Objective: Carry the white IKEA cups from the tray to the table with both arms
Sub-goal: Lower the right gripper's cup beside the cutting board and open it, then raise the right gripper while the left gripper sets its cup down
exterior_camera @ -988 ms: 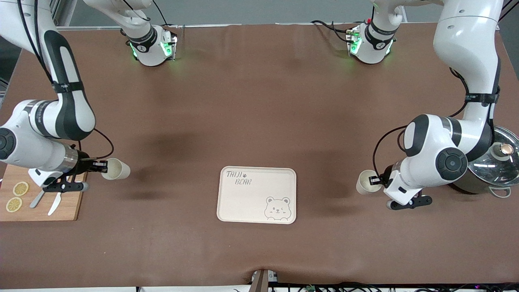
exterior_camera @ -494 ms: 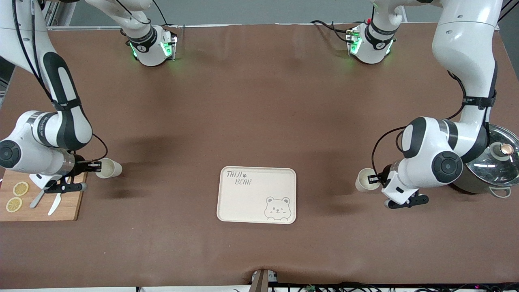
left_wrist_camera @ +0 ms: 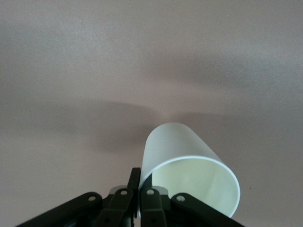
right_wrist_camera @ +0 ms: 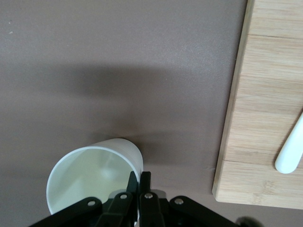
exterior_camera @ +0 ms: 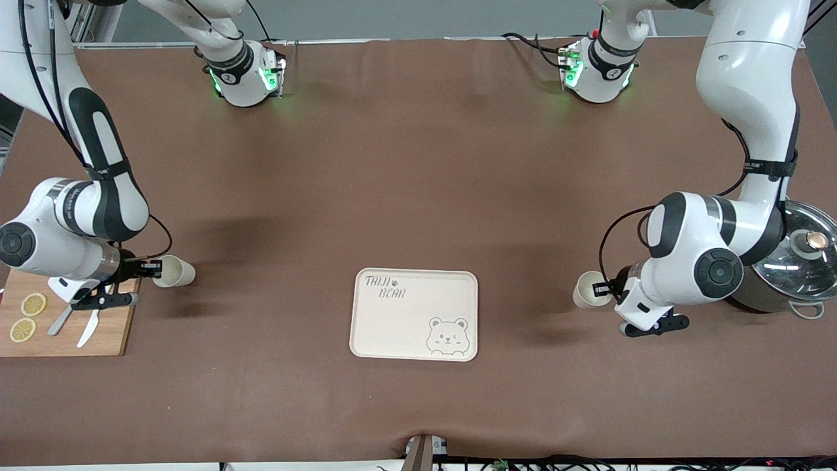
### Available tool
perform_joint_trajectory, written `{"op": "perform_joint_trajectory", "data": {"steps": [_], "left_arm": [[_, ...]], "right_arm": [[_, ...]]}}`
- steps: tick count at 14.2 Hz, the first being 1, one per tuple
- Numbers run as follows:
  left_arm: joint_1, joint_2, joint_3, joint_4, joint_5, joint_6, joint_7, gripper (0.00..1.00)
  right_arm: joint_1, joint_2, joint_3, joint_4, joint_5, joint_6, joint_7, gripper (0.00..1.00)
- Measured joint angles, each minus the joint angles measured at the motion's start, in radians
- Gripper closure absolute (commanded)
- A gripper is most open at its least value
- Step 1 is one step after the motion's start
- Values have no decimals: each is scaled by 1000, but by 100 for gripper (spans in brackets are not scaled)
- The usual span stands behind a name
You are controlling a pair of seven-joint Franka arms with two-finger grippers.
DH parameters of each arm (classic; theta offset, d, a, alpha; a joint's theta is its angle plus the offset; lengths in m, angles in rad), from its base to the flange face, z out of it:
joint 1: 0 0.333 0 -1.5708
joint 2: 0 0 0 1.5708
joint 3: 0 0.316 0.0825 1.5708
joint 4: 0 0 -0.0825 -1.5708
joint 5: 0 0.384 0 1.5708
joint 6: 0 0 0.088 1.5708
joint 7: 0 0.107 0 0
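Note:
Two cream-white cups are each pinched by the rim wall and held tilted, mouth toward the gripper. My right gripper (exterior_camera: pixel 157 268) is shut on one cup (exterior_camera: pixel 175 271) low over the brown table, beside the wooden board. In the right wrist view, one finger is inside that cup (right_wrist_camera: pixel 92 177) and one outside, at my right gripper (right_wrist_camera: pixel 140 179). My left gripper (exterior_camera: pixel 604 288) is shut on the other cup (exterior_camera: pixel 587 294) low over the table beside the pot. That cup (left_wrist_camera: pixel 189 170) also shows at my left gripper (left_wrist_camera: pixel 140 179). I cannot tell if either cup touches the table.
A cream bear tray (exterior_camera: pixel 414 314) lies at the table's middle, between the two cups. A wooden board (exterior_camera: pixel 104 330) with lemon slices (exterior_camera: pixel 33 304) and a knife lies at the right arm's end; it also shows in the right wrist view (right_wrist_camera: pixel 265 118). A lidded steel pot (exterior_camera: pixel 794 265) stands at the left arm's end.
My right gripper has carried its cup a little toward the wooden board and lower. My left gripper has shifted slightly with its cup. Both stay shut on the cups.

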Motion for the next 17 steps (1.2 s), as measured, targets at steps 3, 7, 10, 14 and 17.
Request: {"op": "perform_joint_trajectory", "data": {"steps": [3, 7, 10, 14, 17], "left_arm": [[1, 0, 0, -1, 0, 0, 0, 100], [12, 1, 1, -2, 1, 0, 0, 99], [13, 2, 0, -3, 1, 0, 0, 80], [12, 2, 0, -3, 1, 0, 0, 73], [12, 2, -1, -2, 1, 0, 0, 70]], "right_arm": [[0, 5, 4, -6, 0, 1, 0, 0], [6, -5, 32, 58, 9, -70, 0, 0], [16, -24, 61, 200, 36, -167, 0, 0], [57, -48, 70, 448, 39, -378, 0, 0], [85, -82, 71, 526, 39, -438, 12, 0]]}}
